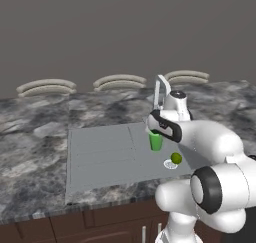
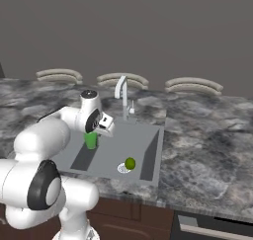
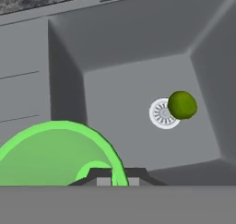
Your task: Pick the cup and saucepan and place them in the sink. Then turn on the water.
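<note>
A: Grey rectangular recessed sink point(image 1: 100, 157), flat drainboard on its left. The small bright green tapered cup point(image 1: 155, 141) hangs over the basin, rim pinched by the closed two-finger gripper point(image 1: 154, 133).

B: Probably light, stiff and slick; the rim hold suits it. Small round yellow-green ball point(image 1: 176, 158) sits by the drain.

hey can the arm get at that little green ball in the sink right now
Probably not yet. The gripper is shut on the cup, held above the sink. The ball lies uncovered by the drain, so the path looks free once the jaws empty.
</note>
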